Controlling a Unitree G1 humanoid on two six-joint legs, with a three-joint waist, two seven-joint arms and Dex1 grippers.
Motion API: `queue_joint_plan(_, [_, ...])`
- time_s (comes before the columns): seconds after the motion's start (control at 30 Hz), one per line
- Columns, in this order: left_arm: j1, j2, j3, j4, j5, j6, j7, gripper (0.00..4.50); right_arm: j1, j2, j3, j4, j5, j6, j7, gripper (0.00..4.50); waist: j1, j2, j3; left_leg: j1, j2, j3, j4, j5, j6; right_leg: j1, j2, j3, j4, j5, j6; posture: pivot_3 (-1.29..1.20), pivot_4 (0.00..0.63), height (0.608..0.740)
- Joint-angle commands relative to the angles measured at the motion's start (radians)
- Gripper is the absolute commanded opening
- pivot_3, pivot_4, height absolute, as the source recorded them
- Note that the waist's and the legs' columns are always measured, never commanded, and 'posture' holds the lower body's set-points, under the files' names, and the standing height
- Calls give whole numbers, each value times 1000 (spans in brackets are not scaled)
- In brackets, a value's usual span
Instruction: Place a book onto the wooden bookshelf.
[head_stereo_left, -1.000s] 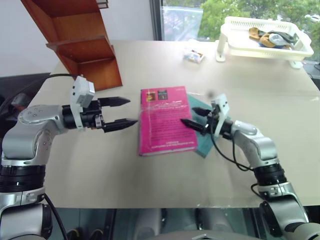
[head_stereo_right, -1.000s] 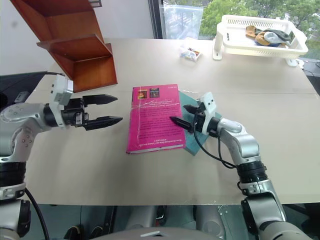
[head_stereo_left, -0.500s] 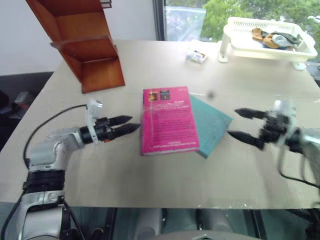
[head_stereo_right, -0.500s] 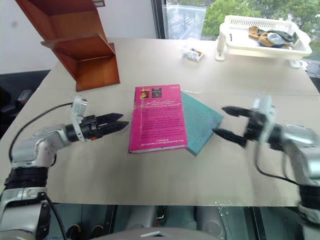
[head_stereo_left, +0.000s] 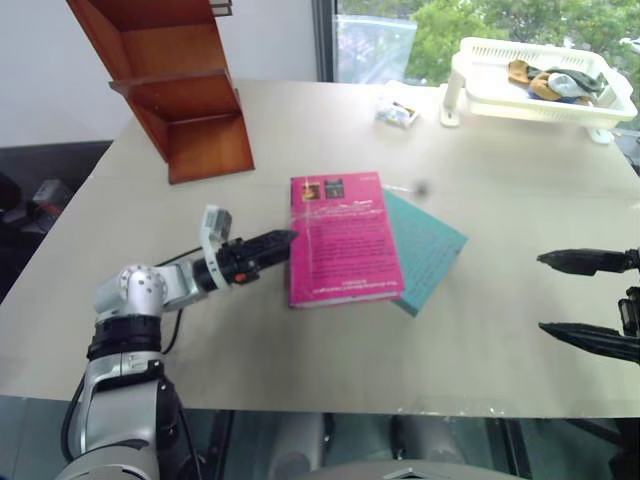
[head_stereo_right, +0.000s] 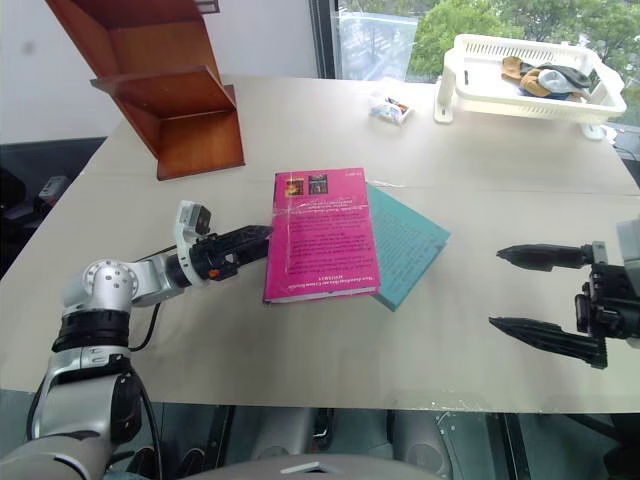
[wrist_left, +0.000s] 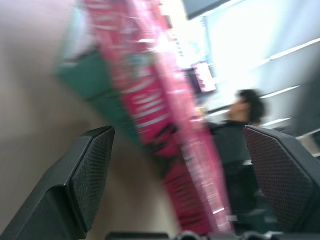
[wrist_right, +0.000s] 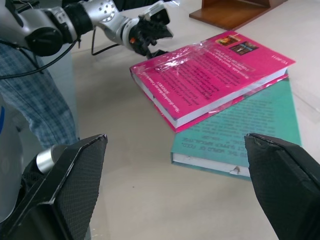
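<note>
Book (head_stereo_right: 322, 236) flat; left pincer (head_stereo_right: 256, 240) at its edge.

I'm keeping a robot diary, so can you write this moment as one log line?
left gripper: open, at pink book's edge | right gripper: open, empty, apart | book: flat on teal book | bookshelf: no book

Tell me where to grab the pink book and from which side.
Probably the long left edge of the pink book, approached level from the robot's left. It lies flat on the teal book, so that edge overhangs the table, and the open left end effector already faces it.
</note>
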Motion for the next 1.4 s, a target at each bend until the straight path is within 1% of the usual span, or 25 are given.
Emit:
queue_joint_plan(0.03, [-64, -14, 7, 81, -24, 55, -31, 4465, 2, 5, -40, -34, 31, -1, -27, 4500, -1, 0, 0, 0, 0, 0, 0, 0, 0, 0, 1, 0, 0, 0, 0, 0, 150, 740])
queue_joint_plan(0.1, [-101, -18, -12, 132, 0, 63, -37, 4465, 1, 4, -36, -35, 32, -5, -34, 4500, 1, -1, 0, 0, 0, 0, 0, 0, 0, 0, 1, -1, 0, 0, 0, 0, 150, 740])
queue_joint_plan(0.23, [-148, -11, -78, 214, 75, 21, -71, 4465, -3, 0, -31, -34, 35, -8, -42, 4500, 1, -1, 1, -1, -1, -2, 0, 0, 0, 0, 1, -2, 0, 0, 0, 0, 150, 740])
queue_joint_plan(0.3, [-163, -12, -127, 246, 111, 7, -113, 4465, -5, 1, -27, -34, 32, -12, -44, 4500, 1, -1, 1, -2, -2, -3, 0, 0, 0, 0, 1, -3, -1, 0, 0, 0, 150, 740])
queue_joint_plan(0.37, [-170, -14, -173, 266, 142, -5, -159, 3945, -9, 4, -24, -34, 32, -16, -48, 4500, 1, -1, 1, -2, -2, -3, 0, 0, 0, 0, 1, -3, -1, 0, 0, 0, 150, 740])
queue_joint_plan(0.4, [-174, -15, -187, 276, 155, -12, -176, 3777, -10, 4, -23, -34, 32, -17, -50, 4500, 1, -1, 1, -2, -2, -3, 0, 0, 0, 0, 1, -3, -1, 0, 0, 0, 150, 740])
queue_joint_plan(0.43, [-182, -17, -196, 291, 167, -19, -189, 3348, -11, 4, -23, -33, 33, -18, -51, 4500, 1, -1, 1, -2, -2, -3, 0, 0, 0, 0, 1, -3, -1, 0, 0, 0, 150, 740])
queue_joint_plan(0.5, [-196, -19, -206, 316, 184, -30, -210, 2677, -13, 4, -22, -31, 34, -20, -51, 4500, 2, -1, 1, -2, -1, -3, 0, 0, 0, 0, 1, -4, -1, 0, 0, 0, 150, 740])
queue_joint_plan(0.53, [-203, -19, -207, 327, 189, -32, -221, 2145, -11, 4, -23, -31, 36, -20, -50, 4500, 3, -1, 1, -2, -2, -3, 0, 0, 0, 0, 1, -4, -1, 0, 0, 0, 150, 740])
queue_joint_plan(0.63, [-226, -14, -191, 361, 199, -37, -243, 835, -9, 6, -28, -29, 40, -22, -47, 4500, 3, -1, 1, -3, -2, -4, 0, 0, 0, 0, 0, -4, -1, 0, 0, 0, 150, 740])
queue_joint_plan(0.67, [-232, -12, -185, 369, 198, -33, -251, 287, -10, 6, -28, -26, 41, -22, -46, 4500, 3, -1, 1, -3, -2, -4, 1, 0, 0, 0, 0, -4, -1, 0, 0, 0, 150, 740])
queue_joint_plan(0.7, [-232, -6, -181, 361, 188, -18, -276, 89, -11, 8, -27, -23, 41, -24, -48, 4500, 3, -1, 1, -3, -2, -4, 1, 0, 0, 0, 0, -4, -1, 0, 0, 0, 150, 740])
queue_joint_plan(0.8, [-214, 5, -179, 317, 169, 3, -326, 88, -5, 13, -25, -17, 40, -30, -40, 4500, 2, -1, 1, -4, -2, -5, 1, 0, 0, -1, 0, -5, -1, 0, 0, 0, 150, 740])
queue_joint_plan(0.87, [-198, 4, -174, 292, 172, -3, -326, 88, -11, 19, -28, -7, 55, -29, -38, 4500, 1, -1, 1, -5, -2, -5, 1, 0, 0, -2, 0, -5, -1, 0, 0, 0, 150, 740])
queue_joint_plan(0.97, [-179, 3, -139, 194, 141, 10, -301, 88, -20, 17, -38, 18, 65, -33, -21, 4500, 1, -1, 1, -8, -1, -6, 2, 0, 0, -3, 0, -6, -1, 0, 0, 0, 150, 740])
queue_joint_plan(1.03, [-188, -12, -88, 78, 95, 34, -245, 88, -67, 11, -69, 84, 148, -6, -11, 4500, 2, -1, 2, -13, -1, -9, 5, 0, 0, -6, -1, -9, -1, 0, 0, 0, 150, 740])
queue_joint_plan(1.13, [-188, -39, -54, -66, 80, -2, -163, 88, -131, -5, -107, 184, 257, 43, 4, 4500, 7, -1, 2, -14, -2, -10, 7, 0, 0, -5, -4, -11, 0, 0, 0, 0, 150, 740])
queue_joint_plan(1.23, [-199, -37, -63, -232, 112, -129, -118, 88, -165, -38, -133, 312, 295, 93, 56, 4500, 12, -1, 2, -14, -3, -11, 7, 0, 0, -5, -5, -12, -1, 0, 0, 0, 150, 740])
queue_joint_plan(1.33, [-224, -8, -99, -342, 177, -272, -94, 88, -175, -72, -142, 433, 273, 110, 124, 4500, 14, -1, 2, -14, -3, -10, 7, 0, 0, -5, -4, -12, -1, 0, 0, 0, 150, 740])
queue_joint_plan(1.4, [-261, 55, -163, -411, 292, -424, -86, 88, -218, -92, -144, 543, 275, 116, 152, 4500, 14, -1, 2, -14, -3, -10, 7, 0, 0, -5, 1, -11, -1, 0, 0, 0, 150, 740])
